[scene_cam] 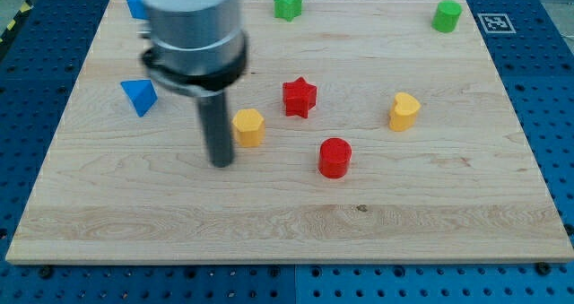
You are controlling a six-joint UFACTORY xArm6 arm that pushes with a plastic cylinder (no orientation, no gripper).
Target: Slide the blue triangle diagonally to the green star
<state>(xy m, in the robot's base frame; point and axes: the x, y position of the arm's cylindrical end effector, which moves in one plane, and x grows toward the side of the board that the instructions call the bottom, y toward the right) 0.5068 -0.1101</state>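
Note:
The blue triangle (pixel 139 96) lies at the view's left on the wooden board (pixel 287 223). The green star (pixel 287 3) sits at the board's top edge, near the middle. My tip (pixel 221 163) rests on the board, to the right of and below the blue triangle, apart from it, and just left of a yellow hexagon block (pixel 249 126). The rod and the arm's grey body (pixel 193 26) rise toward the view's top left.
A second blue block (pixel 136 5) is partly hidden behind the arm at the top left. A red star (pixel 300 97), a red cylinder (pixel 334 157), a yellow heart-like block (pixel 404 111) and a green cylinder-like block (pixel 447 16) also lie on the board.

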